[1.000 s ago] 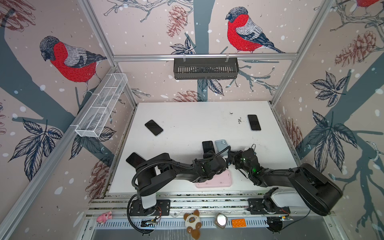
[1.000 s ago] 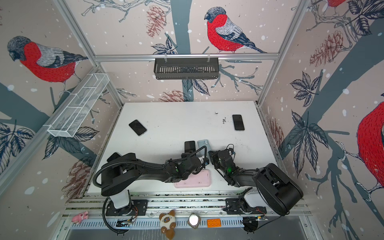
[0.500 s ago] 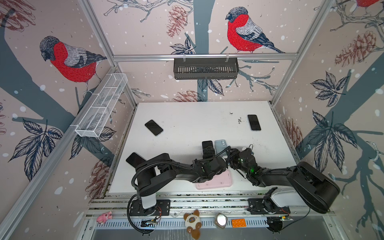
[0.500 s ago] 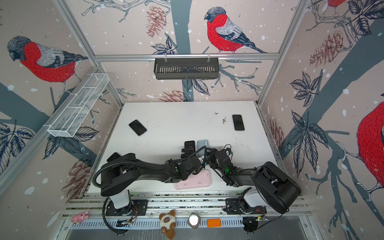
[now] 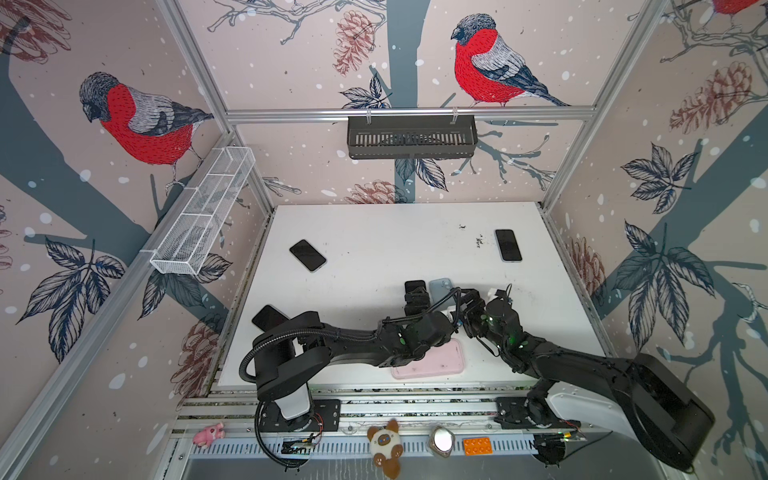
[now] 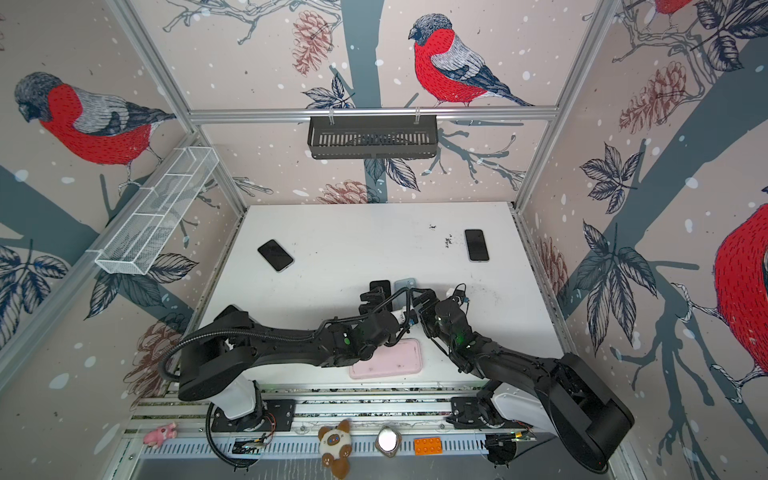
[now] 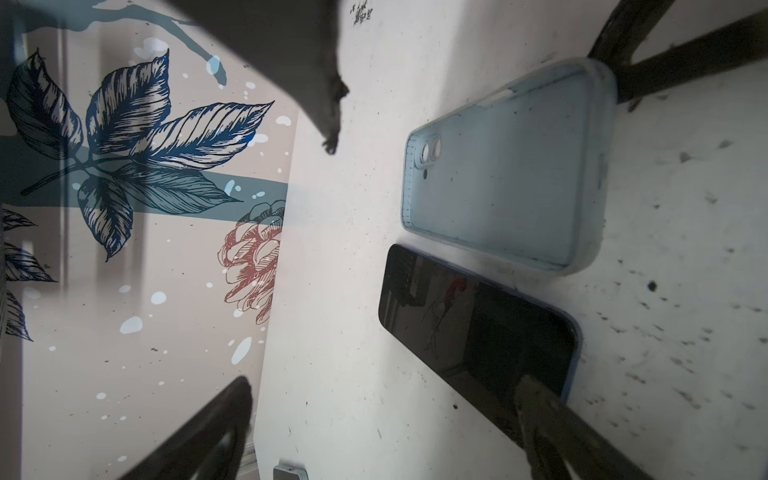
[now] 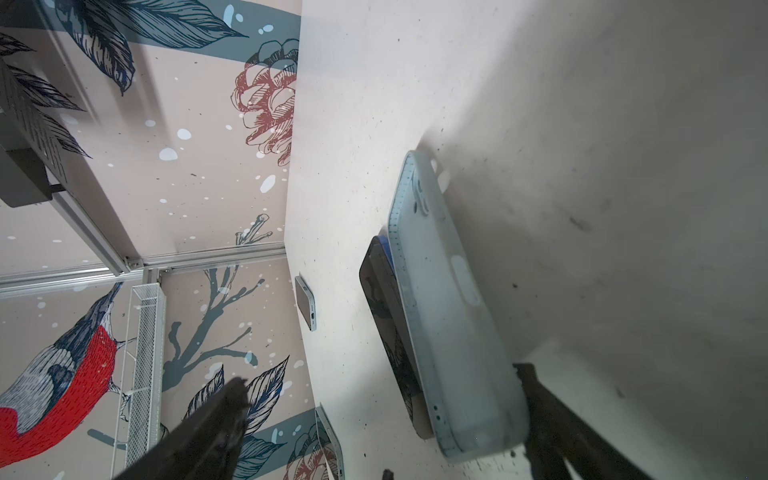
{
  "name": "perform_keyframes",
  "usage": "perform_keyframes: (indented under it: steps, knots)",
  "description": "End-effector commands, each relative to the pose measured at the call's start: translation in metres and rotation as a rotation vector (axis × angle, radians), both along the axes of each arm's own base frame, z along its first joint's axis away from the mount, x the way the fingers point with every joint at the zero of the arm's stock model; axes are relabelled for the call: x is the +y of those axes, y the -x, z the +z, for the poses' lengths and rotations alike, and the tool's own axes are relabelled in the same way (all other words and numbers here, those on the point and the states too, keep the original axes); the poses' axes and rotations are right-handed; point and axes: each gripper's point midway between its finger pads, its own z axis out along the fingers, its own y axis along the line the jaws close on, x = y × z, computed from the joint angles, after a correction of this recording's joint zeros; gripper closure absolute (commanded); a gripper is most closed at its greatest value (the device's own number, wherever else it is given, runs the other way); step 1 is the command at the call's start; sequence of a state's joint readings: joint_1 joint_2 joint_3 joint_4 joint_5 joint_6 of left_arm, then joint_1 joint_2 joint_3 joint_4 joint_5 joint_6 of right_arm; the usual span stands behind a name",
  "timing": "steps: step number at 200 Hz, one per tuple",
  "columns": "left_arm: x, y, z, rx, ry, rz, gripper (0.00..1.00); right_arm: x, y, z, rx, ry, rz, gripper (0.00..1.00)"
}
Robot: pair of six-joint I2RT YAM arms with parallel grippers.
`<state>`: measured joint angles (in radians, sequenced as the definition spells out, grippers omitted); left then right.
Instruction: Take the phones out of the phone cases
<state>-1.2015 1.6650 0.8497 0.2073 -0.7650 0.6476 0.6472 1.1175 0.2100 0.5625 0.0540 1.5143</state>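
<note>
Near the middle of the table (image 5: 374, 232) we find the phone (image 7: 478, 328) lying screen up, fully out of the pale blue case (image 7: 503, 174), which sits empty just beside it, long sides together. Within the last second both the left gripper (image 7: 384, 390) and the right gripper (image 8: 380, 395) have spread their jaws wide and now hold nothing, so we judge the separation done, with only a retreat remaining.
</note>
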Motion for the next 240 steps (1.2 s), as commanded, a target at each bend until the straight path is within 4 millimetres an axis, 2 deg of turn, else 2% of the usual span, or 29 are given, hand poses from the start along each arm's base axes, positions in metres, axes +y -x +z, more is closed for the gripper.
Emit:
perform_keyframes:
  steps: [1,47,75,106,135,156,176,198,220,240]
  knots:
    - [0.007,0.000,0.012,-0.012,0.033,0.031,0.02,-0.003,0.006,-0.005,0.008,0.046,0.042,0.00]
    - [0.018,0.005,0.031,-0.004,0.143,0.050,0.02,-0.004,0.014,0.001,-0.013,0.031,0.112,0.00]
    - [0.029,0.010,0.039,-0.002,0.216,0.061,0.02,-0.011,0.016,0.006,-0.037,0.047,0.125,0.00]
    - [0.038,0.011,0.048,0.001,0.298,0.087,0.02,-0.026,0.007,0.014,-0.098,0.185,0.131,0.00]
    - [0.044,0.011,0.072,0.029,0.468,0.135,0.02,-0.032,-0.010,0.008,-0.068,0.361,0.228,0.05]
    - [0.057,0.005,0.086,0.060,0.602,0.231,0.02,-0.037,-0.021,-0.008,-0.011,0.468,0.287,0.16]
    - [0.065,0.001,0.091,0.106,0.682,0.332,0.02,-0.035,-0.028,-0.028,0.033,0.512,0.346,0.38]
    - [0.075,0.002,0.095,0.144,0.748,0.437,0.02,-0.042,-0.035,-0.049,0.089,0.582,0.356,0.58]
    - [0.080,0.008,0.100,0.212,0.847,0.482,0.02,-0.049,-0.038,-0.064,0.122,0.643,0.361,0.70]
    - [0.087,0.014,0.111,0.246,0.945,0.503,0.02,-0.047,-0.037,-0.073,0.137,0.645,0.377,0.73]
